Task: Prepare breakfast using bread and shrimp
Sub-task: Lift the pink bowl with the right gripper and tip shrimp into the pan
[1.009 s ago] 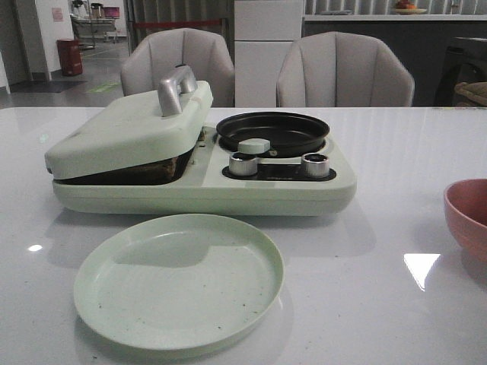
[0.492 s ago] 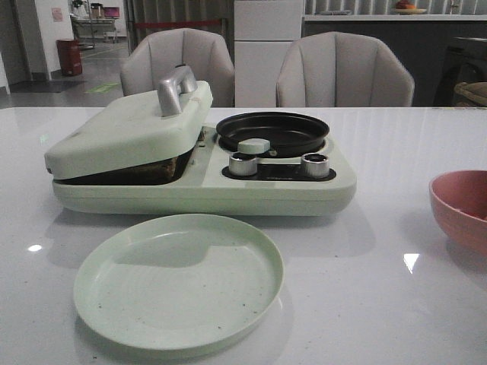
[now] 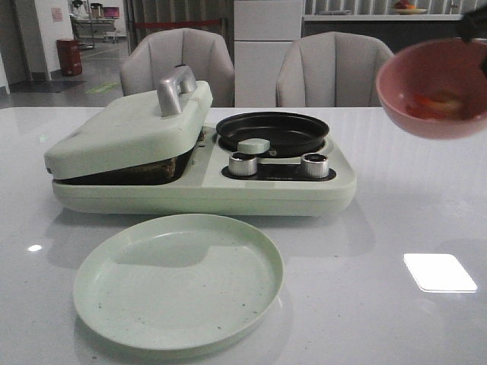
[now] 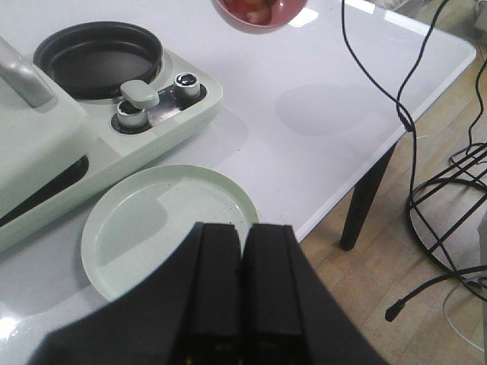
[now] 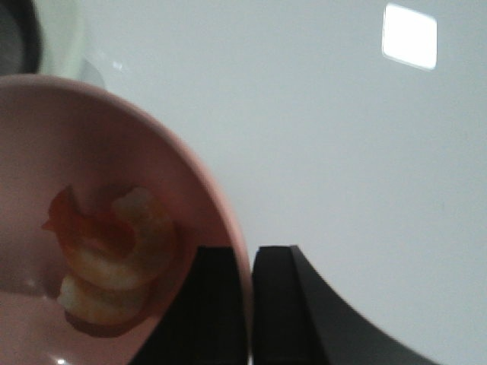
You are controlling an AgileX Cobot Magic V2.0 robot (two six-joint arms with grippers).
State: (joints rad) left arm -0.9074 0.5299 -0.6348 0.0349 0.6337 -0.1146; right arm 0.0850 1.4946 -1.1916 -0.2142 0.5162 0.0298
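My right gripper (image 5: pixel 249 258) is shut on the rim of the pink bowl (image 5: pixel 91 190), one finger inside and one outside. The bowl (image 3: pixel 434 87) hangs tilted in the air at the upper right, right of the black round pan (image 3: pixel 272 133). The shrimp (image 5: pixel 114 258), orange-pink and whitish, lies in the bowl and also shows in the front view (image 3: pixel 434 103). The bread is mostly hidden under the lowered green lid (image 3: pixel 129 129); a brown edge (image 3: pixel 163 169) shows in the gap. My left gripper (image 4: pixel 243 236) is shut and empty, above the near edge of the green plate (image 4: pixel 163 228).
The pale green cooker (image 3: pixel 289 190) stands mid-table with two silver knobs (image 3: pixel 243 163) and a silver lid handle (image 3: pixel 175 87). The green plate (image 3: pixel 179 281) lies in front of it. Two chairs stand behind the table. The table's corner (image 4: pixel 449 53) and cables are on the right.
The pink bowl was on the table at the right edge. It has been lifted up and to the left and now tilts so its inside shows.
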